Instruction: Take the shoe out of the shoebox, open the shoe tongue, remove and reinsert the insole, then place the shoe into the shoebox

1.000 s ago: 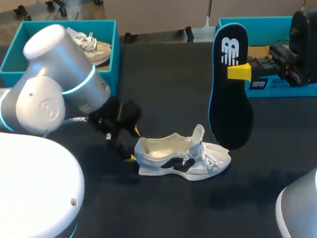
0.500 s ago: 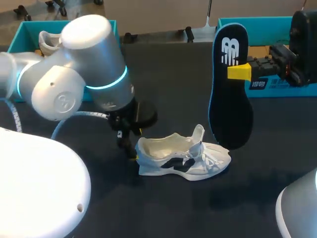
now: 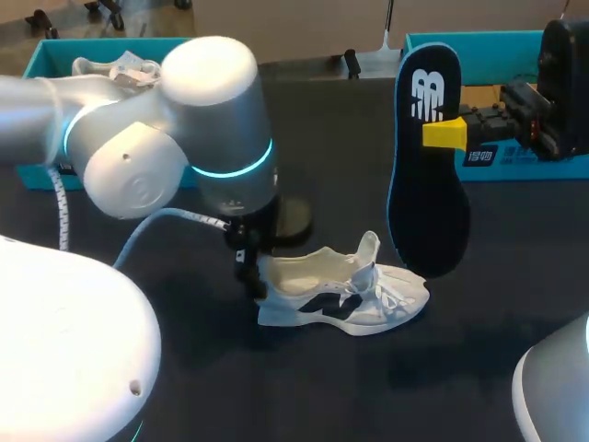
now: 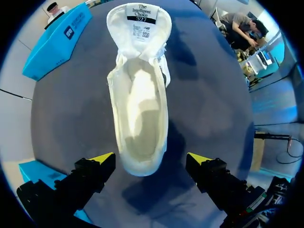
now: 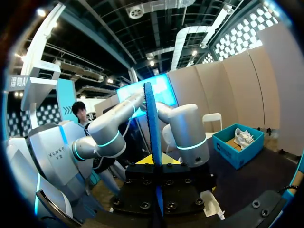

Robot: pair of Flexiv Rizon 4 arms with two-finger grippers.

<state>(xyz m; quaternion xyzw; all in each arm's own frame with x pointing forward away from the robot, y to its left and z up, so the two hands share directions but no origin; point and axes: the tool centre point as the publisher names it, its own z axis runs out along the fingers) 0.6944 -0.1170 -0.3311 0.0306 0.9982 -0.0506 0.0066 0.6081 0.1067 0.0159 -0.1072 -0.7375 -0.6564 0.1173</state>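
Dark worktop (image 3: 313, 129) all around, and right in the middle of it lies the white sneaker (image 3: 342, 296), flat on its sole, toe pointing toward the right arm's side. Its tongue (image 3: 368, 247) stands pulled up and forward, so the left wrist view looks straight down into the pale inside of the shoe. The left claw (image 4: 151, 159) hangs over the heel, yellow tips spread wide, one on either side with a gap to each, nothing gripped. Over to the right claw (image 3: 444, 133): it is pinching the dark insole (image 3: 428, 166) and holding it upright, wide end low, just behind the sneaker's toe. In its own wrist view the insole shows edge-on, rising from between the fingers. Behind that claw sits the right-hand teal shoebox (image 3: 488, 41) at the far edge. Far left, the left-hand teal shoebox (image 3: 41, 57) holds a second sneaker (image 3: 110, 66).
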